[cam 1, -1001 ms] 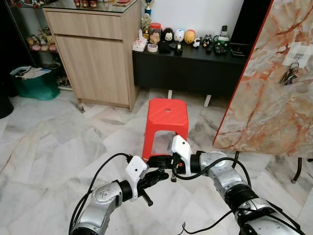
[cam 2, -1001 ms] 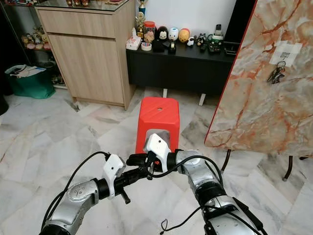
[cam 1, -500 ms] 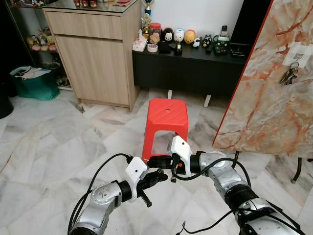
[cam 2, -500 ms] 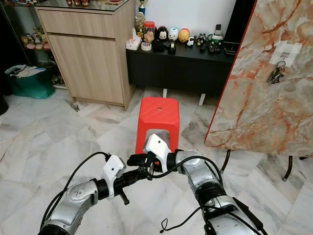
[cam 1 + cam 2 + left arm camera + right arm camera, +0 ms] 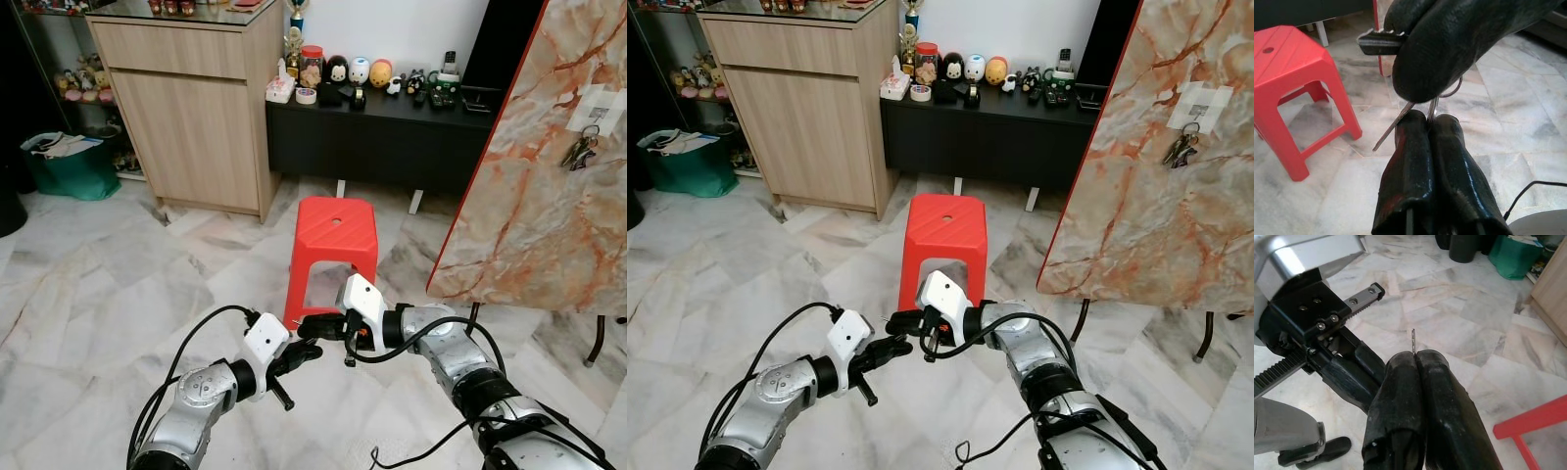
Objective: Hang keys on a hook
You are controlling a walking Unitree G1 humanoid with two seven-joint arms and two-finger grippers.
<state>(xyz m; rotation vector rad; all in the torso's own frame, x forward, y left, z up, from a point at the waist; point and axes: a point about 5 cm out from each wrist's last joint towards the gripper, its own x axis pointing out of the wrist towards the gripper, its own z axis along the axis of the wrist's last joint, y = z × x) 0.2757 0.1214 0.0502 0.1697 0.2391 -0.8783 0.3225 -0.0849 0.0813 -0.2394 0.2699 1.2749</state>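
Above marble floor [image 5: 88,294], both hands apparently pinching keys [image 5: 1400,122], left hand [image 5: 306,350], right hand [image 5: 312,327]

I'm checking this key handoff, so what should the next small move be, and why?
Probably open the left pincer and draw it back. Both pincers pinch the same keys in front of the red stool, and the right pincer is clamped on them. The hook, already holding another key bunch on the marble panel, lies to the robot's right.

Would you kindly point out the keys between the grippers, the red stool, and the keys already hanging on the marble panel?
keys [image 5: 1400,120], left wrist view, on the thin key blade.
red stool [image 5: 335,227], left eye view, on its seat top.
hanging keys [image 5: 580,151], left eye view, on the bunch below the hook.
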